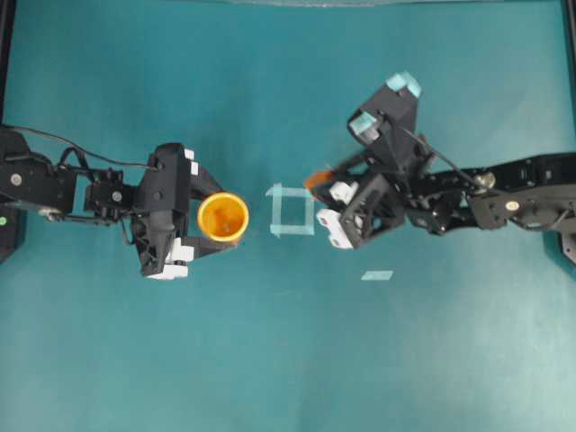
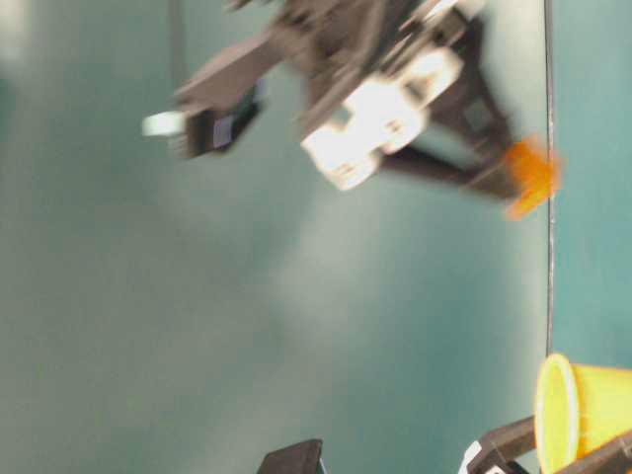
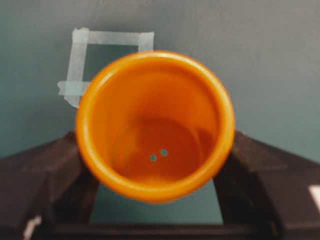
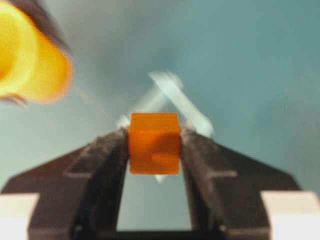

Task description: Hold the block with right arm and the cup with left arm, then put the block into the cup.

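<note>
The yellow-orange cup (image 1: 222, 217) sits left of centre between the black fingers of my left gripper (image 1: 219, 219), which is shut on its sides. In the left wrist view the cup (image 3: 155, 125) is empty and its mouth faces the camera, with my left gripper (image 3: 155, 160) clamped on both sides. My right gripper (image 1: 317, 183) is shut on the small orange block (image 1: 315, 179), just right of the tape square. The right wrist view shows the block (image 4: 154, 143) pinched at the fingertips of my right gripper (image 4: 154, 147), with the cup (image 4: 27, 55) at upper left. The table-level view shows the block (image 2: 530, 176) and the cup (image 2: 583, 410).
A pale tape square outline (image 1: 292, 210) lies on the teal table between the cup and the block. A small strip of tape (image 1: 377, 275) lies below the right arm. Black frame edges run along the left and right sides.
</note>
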Controlling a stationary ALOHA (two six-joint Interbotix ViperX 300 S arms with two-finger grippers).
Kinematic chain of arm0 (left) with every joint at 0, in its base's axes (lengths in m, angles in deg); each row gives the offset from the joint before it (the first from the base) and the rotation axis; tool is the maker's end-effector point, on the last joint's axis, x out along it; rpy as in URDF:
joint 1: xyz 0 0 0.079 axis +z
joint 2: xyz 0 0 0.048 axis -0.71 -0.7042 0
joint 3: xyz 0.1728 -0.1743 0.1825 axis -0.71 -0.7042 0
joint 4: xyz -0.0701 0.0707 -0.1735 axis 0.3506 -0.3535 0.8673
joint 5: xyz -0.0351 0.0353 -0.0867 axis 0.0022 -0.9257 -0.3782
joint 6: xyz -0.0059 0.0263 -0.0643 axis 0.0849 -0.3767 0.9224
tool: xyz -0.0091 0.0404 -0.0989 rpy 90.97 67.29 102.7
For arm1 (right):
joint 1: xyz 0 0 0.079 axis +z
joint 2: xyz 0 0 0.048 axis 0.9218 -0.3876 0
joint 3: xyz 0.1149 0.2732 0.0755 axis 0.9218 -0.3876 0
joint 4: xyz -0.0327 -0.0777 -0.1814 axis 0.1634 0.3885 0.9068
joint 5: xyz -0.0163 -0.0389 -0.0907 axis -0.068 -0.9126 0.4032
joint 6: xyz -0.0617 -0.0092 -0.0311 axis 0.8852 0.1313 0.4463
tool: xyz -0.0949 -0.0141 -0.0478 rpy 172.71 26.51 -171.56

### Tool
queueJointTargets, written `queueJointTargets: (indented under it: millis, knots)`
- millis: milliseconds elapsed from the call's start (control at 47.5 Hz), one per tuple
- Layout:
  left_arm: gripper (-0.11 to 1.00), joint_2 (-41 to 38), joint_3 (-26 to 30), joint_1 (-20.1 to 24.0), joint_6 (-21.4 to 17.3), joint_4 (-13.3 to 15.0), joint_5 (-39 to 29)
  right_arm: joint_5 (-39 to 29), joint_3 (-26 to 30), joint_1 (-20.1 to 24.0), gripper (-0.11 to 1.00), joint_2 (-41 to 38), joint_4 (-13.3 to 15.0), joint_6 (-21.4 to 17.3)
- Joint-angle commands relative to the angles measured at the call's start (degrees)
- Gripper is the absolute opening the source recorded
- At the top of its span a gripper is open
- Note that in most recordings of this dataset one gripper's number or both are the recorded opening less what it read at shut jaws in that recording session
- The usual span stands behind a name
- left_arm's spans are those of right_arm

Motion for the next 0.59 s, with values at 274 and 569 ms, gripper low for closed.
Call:
queueJointTargets:
  millis: [274, 569]
  knots:
    - [0.63, -1.41, 5.01, 2.11, -4.39, -0.35, 0.53, 0.26, 5.01, -0.26, 0.4, 0.7, 5.71, 0.09]
    - [0.63, -5.71, 12.83, 5.89, -5.54, -0.35, -0.09, 0.7, 6.42, -0.26, 0.4, 0.7, 5.98, 0.09]
